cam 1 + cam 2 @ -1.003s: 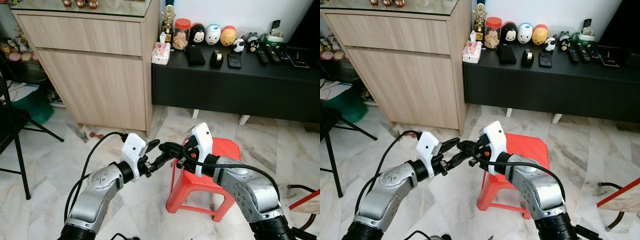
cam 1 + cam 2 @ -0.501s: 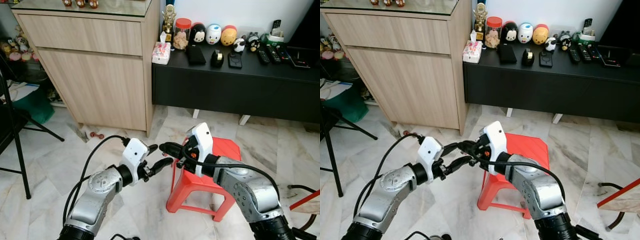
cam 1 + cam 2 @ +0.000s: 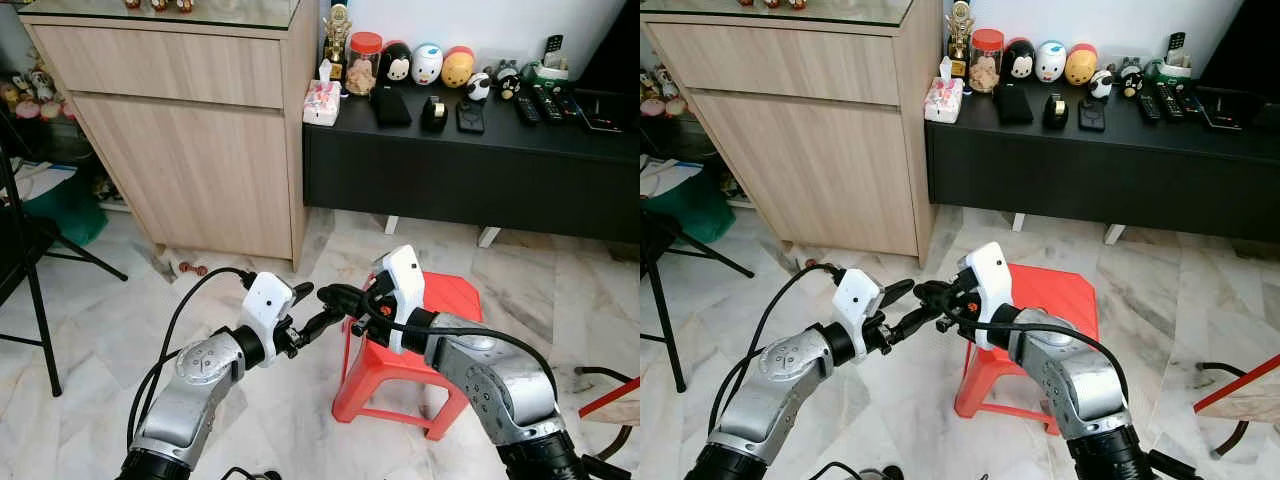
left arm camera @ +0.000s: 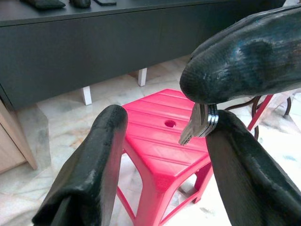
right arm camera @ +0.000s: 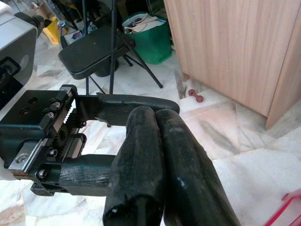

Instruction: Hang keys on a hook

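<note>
Holding the keys pinched in my clenched right claw above the red stool, I should centre my released left claw around them before clamping.

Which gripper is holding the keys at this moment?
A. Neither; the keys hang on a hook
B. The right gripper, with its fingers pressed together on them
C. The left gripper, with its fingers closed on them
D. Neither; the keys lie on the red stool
B: the right gripper pinches the keys between its closed fingers, while the left gripper stands open around them, above the red stool.
</note>
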Robot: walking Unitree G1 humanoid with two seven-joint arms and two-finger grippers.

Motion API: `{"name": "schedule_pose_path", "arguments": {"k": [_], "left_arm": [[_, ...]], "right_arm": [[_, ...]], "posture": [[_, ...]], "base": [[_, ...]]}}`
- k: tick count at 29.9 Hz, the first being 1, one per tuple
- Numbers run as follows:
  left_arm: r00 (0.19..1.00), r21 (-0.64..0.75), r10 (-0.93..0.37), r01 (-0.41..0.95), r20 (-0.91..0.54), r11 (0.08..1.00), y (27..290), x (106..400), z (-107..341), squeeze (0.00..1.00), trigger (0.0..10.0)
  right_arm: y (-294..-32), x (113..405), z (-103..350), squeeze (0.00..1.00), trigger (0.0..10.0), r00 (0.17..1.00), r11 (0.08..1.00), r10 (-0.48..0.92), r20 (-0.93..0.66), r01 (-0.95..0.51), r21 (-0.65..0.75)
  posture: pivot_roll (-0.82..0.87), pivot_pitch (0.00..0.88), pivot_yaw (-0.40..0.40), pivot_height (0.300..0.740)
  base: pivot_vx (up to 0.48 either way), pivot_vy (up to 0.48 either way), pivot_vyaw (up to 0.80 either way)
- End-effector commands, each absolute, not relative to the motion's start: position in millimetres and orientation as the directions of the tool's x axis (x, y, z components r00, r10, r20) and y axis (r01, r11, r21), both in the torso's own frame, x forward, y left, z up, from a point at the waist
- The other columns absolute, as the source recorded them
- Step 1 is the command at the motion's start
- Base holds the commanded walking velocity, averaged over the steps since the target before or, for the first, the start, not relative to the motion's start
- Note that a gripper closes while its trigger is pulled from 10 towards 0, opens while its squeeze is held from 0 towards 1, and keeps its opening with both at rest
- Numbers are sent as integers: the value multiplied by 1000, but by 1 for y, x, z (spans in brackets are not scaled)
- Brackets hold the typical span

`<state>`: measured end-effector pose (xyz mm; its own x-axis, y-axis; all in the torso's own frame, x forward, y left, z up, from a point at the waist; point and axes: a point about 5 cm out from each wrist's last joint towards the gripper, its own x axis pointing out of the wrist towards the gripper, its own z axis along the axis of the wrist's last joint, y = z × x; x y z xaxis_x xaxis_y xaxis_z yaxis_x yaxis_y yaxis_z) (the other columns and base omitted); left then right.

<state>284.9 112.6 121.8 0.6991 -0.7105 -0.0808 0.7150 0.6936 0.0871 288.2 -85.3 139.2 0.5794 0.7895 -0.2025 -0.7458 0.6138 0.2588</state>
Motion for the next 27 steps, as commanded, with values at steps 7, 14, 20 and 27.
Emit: {"name": "schedule_pose_path", "arguments": {"k": [7,14,20,27], "left_arm": [[701,73,-710,713,-66,697,113,284,122,0,10000],[697,70,-714,717,-63,694,113,285,123,0,10000],[698,66,-714,716,-55,695,113,285,123,0,9882],[696,60,-717,718,-45,693,112,285,125,0,8039]], "right_arm": [[-84,287,141,0,10000,580,613,790,-198,-747,258],[-83,287,141,0,10000,579,612,791,-197,-747,259],[-83,287,141,0,10000,579,611,791,-197,-748,260],[-84,287,140,0,10000,582,615,788,-201,-745,258]], "posture": [[138,156,-58,740],[142,156,-56,740],[139,156,-57,740],[140,157,-58,740]], "base": [[0,0,0],[0,0,0],[0,0,0],[0,0,0]]}}
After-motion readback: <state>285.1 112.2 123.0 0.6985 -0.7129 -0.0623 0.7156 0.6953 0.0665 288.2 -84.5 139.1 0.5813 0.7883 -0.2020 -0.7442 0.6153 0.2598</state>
